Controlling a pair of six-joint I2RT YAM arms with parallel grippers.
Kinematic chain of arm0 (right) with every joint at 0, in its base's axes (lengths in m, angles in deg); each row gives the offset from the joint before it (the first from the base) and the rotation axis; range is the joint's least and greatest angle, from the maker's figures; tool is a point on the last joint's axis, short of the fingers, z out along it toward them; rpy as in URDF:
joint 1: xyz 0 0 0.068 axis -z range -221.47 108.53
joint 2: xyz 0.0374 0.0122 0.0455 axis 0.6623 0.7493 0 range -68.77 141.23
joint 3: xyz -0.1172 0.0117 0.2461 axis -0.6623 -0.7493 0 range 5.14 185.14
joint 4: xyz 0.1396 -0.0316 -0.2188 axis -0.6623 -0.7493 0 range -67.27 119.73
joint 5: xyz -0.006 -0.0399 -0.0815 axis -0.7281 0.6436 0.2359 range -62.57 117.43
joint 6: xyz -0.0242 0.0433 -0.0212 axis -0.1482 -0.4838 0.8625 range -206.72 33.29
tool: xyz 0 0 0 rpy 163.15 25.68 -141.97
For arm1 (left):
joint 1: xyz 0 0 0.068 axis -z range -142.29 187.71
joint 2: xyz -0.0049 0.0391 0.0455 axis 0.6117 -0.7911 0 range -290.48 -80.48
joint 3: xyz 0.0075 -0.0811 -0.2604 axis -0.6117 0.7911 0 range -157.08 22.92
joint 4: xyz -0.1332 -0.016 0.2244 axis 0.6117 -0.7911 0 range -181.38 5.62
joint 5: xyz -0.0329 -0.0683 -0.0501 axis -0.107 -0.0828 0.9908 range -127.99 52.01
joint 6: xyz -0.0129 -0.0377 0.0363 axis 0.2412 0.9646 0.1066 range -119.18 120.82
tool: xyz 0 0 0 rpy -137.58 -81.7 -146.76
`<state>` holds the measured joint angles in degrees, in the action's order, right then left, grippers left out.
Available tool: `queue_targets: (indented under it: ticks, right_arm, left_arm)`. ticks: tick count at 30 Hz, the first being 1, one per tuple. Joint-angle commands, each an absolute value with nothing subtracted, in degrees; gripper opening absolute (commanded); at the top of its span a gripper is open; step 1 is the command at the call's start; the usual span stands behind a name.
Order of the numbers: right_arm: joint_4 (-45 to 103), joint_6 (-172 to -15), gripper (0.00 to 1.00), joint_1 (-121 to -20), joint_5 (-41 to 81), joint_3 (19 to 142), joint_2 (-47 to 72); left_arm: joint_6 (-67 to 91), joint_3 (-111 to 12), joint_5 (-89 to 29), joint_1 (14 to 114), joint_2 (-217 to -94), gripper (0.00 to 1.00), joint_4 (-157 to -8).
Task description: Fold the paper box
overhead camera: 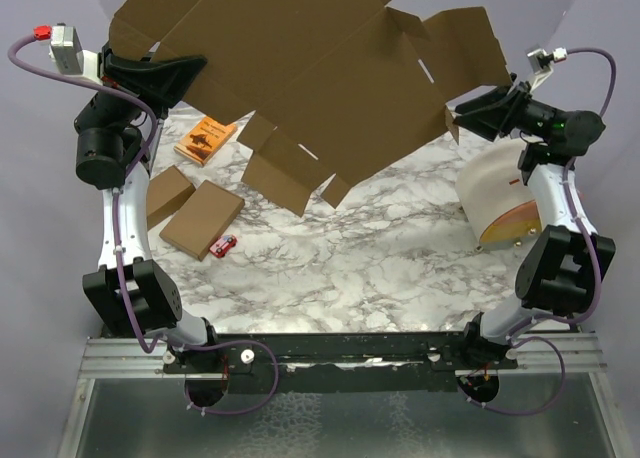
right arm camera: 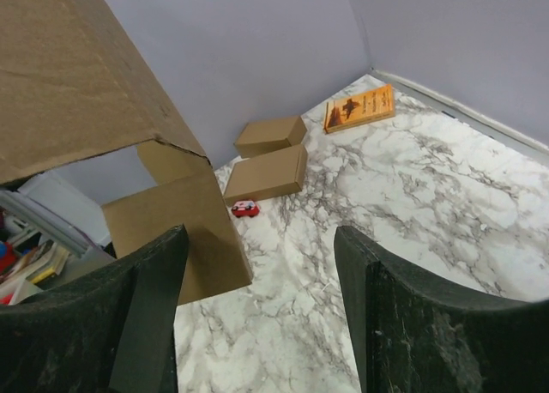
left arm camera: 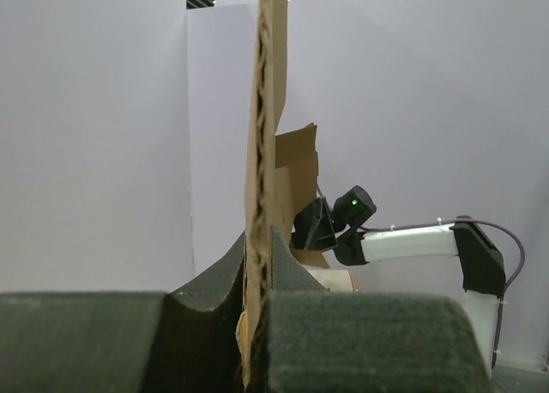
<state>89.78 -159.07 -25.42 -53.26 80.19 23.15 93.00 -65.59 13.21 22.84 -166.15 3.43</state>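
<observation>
Top external view: we see the paper box (overhead camera: 320, 68), a big brown die-cut sheet, held in the air across the upper half of the frame, above the marble table (overhead camera: 400, 258). The left gripper (overhead camera: 180, 73), upper left, pinches the sheet's left edge; the right gripper (overhead camera: 462, 118) sits at its right edge. An orange book (overhead camera: 206, 140) and two small brown boxes (overhead camera: 202, 219) lie at left. Left wrist view: the fingers (left arm camera: 360, 341) press together on the cardboard's edge, upright mid-frame. Right wrist view: the fingers (right arm camera: 154, 307) are spread, marble between them; a flap hangs just beside the finger at frame left, and we cannot tell whether they touch
</observation>
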Motion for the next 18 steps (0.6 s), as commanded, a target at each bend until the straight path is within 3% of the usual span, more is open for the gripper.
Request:
queue_targets:
  ticks: [1,6,9,18]
  right_arm:
    - [93.5,-161.3,0.69,-27.6,-53.7,79.8,23.0]
    - [92.4,-160.2,0.64,-28.3,-53.6,79.3,22.6]
    - [91.3,-159.3,0.56,-28.6,-53.5,79.1,22.6]
    - [94.1,-161.6,0.22,-29.9,-52.8,78.6,23.6]
  left_arm:
    - [93.4,-67.0,10.0,23.0,-165.4,0.0,18.0]
    - [93.4,-67.1,9.9,23.0,-165.5,0.0,18.0]
    - [93.6,-67.1,9.8,23.0,-165.6,0.0,18.0]
    - [93.6,-67.1,9.7,23.0,-165.6,0.0,18.0]
